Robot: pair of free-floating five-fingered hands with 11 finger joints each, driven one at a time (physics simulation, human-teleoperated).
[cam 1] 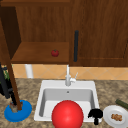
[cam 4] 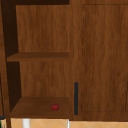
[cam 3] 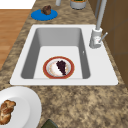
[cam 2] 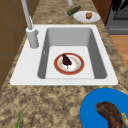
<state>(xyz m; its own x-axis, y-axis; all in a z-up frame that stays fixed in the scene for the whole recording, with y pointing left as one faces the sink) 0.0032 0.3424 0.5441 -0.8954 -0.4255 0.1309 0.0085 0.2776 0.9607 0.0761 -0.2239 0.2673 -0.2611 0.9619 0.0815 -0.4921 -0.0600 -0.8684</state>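
A wall cabinet (cam 1: 100, 32) stands open on its left side above the white sink (cam 1: 42, 87), whose basin holds a red-rimmed plate (cam 2: 69, 64). At the sink's near right corner, just left of a white plate (cam 1: 110, 112), hovers the right hand (cam 1: 95, 114); whether its fingers are spread or curled cannot be told. A small red apple (cam 1: 55, 52) sits on the cabinet's lower shelf.

Light is even and flat, a soft simulated glow with no glare on the white sink (cam 1: 93, 86). The open cabinet (cam 4: 12, 75) darkens toward nine o'clock (its inner side wall sits in shade). Edges everywhere look soft and slightly blurred.
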